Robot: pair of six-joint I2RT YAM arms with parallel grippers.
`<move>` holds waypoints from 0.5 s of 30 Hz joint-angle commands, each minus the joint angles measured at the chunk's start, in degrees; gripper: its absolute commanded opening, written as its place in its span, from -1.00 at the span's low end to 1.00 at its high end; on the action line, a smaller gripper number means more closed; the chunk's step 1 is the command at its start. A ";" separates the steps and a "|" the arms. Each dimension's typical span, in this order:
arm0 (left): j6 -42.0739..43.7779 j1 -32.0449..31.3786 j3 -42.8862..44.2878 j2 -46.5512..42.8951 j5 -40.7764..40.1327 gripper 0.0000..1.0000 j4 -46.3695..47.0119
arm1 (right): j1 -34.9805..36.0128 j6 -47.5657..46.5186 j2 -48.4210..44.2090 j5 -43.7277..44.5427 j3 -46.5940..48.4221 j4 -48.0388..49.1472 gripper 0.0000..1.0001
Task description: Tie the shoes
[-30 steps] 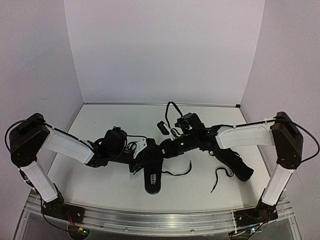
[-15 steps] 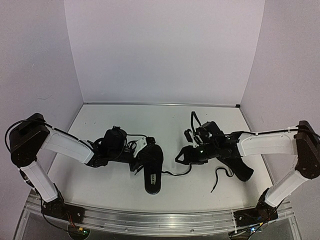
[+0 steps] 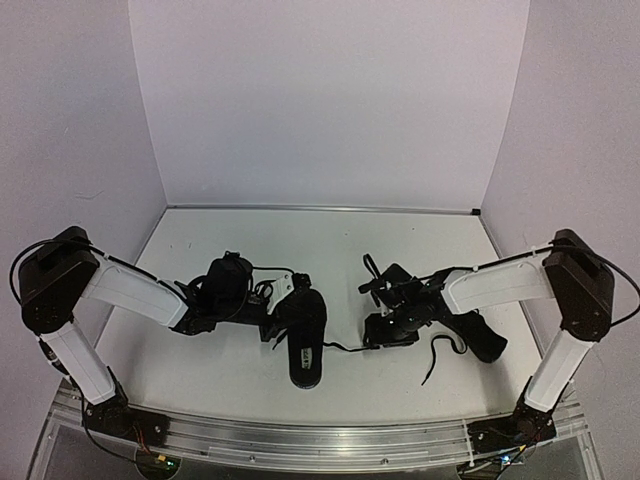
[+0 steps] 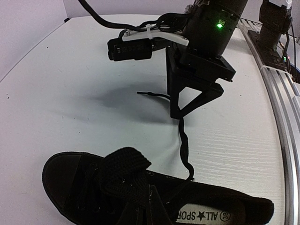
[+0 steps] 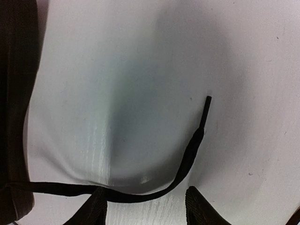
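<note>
Directions are read from the overhead view, with 12 o'clock at the far wall. The table (image 3: 240, 240) carries both shoes. The first shoe (image 3: 303, 340) lies near the centre of the table, slightly toward 6 o'clock, upright on its sole, with the toe at 12 o'clock and the heel at 6 o'clock. Its pale insole label (image 4: 206, 216) is exposed at the heel end. My left claw (image 3: 272, 330) is at the 9 o'clock side of this shoe, right against it. Its jaws are fully closed. The views do not show whether anything is caught between them. One lace (image 5: 140, 194) leaves the 3 o'clock side of the first shoe and lies slack on the table toward my right claw (image 5: 146, 199). That claw points down at the table at 3 o'clock of the first shoe, apart from it. Its jaws stand apart, one finger on each side of the lace, and they clamp nothing. Past the fingers, the lace curves on to its free tip (image 5: 207, 99), which lies flat on the surface. The second shoe (image 3: 480, 338) lies at 3 o'clock of my right claw, set diagonally and partly covered by my right arm. Its own loose lace (image 3: 437, 355) trails toward 6 o'clock.
</note>
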 commanded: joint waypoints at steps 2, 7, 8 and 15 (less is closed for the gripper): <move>1.55 -0.27 -0.50 -0.25 1.49 -1.00 3.42 | 0.28 -1.05 3.83 3.79 3.90 -1.23 -0.08; 2.77 -0.32 -1.38 -0.26 2.13 -1.00 4.61 | 0.20 -2.69 3.42 5.28 6.59 -1.47 -0.94; 3.11 -0.32 -1.71 -0.17 2.23 -1.00 5.19 | 0.13 -3.32 2.69 6.26 7.59 -1.49 -1.00; 4.43 -0.38 -4.29 0.45 2.73 -1.00 9.20 | -0.93 -10.39 -0.90 8.42 20.30 -1.57 -1.00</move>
